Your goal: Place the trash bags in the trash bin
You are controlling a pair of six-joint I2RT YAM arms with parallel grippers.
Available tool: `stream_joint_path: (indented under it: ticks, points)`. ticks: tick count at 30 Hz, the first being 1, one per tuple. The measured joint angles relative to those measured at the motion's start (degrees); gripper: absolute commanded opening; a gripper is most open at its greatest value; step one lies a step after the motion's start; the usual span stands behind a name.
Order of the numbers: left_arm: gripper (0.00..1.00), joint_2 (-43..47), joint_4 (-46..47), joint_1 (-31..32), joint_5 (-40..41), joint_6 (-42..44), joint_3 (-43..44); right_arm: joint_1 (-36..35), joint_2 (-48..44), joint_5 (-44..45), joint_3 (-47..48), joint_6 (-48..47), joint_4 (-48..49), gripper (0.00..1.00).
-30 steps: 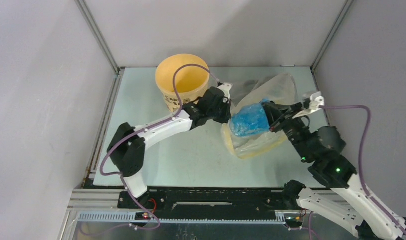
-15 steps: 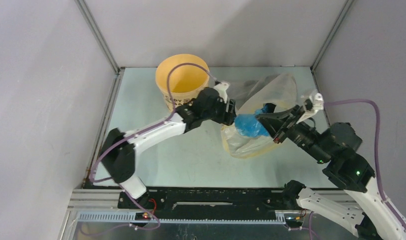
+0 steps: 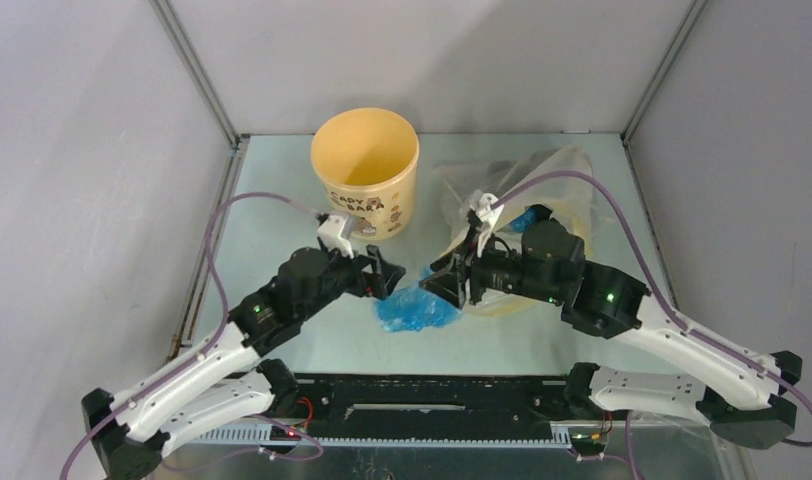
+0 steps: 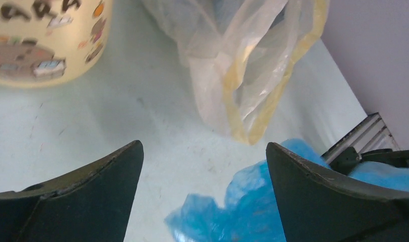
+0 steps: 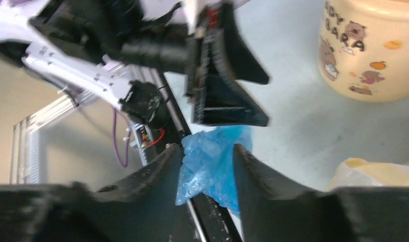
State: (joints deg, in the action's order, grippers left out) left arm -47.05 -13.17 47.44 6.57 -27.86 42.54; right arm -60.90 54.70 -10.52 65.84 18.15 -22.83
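The blue trash bag is crumpled in the air above the table near the front edge, between the two grippers. My left gripper stands wide open just left of it; in the left wrist view the trash bag lies low between the left gripper's fingers, near the right one. My right gripper is open at the bag's right side; in the right wrist view its jaws stand apart with the blue film between them. The yellow-orange trash bin stands upright behind, empty as far as I can see.
A large pale yellowish see-through bag lies slumped to the right of the trash bin, behind my right arm. The black base rail runs just in front of the blue bag. Grey walls close off the table's sides and back.
Both arms swung from the pale bag toward the near edge, bringing the blue bag out with them. Both grippers opened, the left one fully, and the bag is still in the air above the table.
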Motion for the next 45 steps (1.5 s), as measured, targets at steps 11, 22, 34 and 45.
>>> stream_joint_path:
  ticks: [11,22,34,45]
  points:
    - [1.0,11.41,-6.16,0.0,6.34,-2.47,-9.77,0.39,11.69,27.69,0.0,0.52,-1.88,0.86]
    - [1.0,7.45,-9.16,0.0,6.1,-4.5,-13.42,8.33,35.95,37.48,0.0,2.01,-3.21,0.88]
    - [1.0,6.91,-8.92,0.0,4.74,-4.96,-13.51,31.32,61.53,39.71,16.02,-1.16,-4.17,0.83]
    - [1.0,5.75,-7.34,0.0,1.73,-4.7,-14.69,49.27,74.51,33.81,39.82,-0.59,-15.37,0.82]
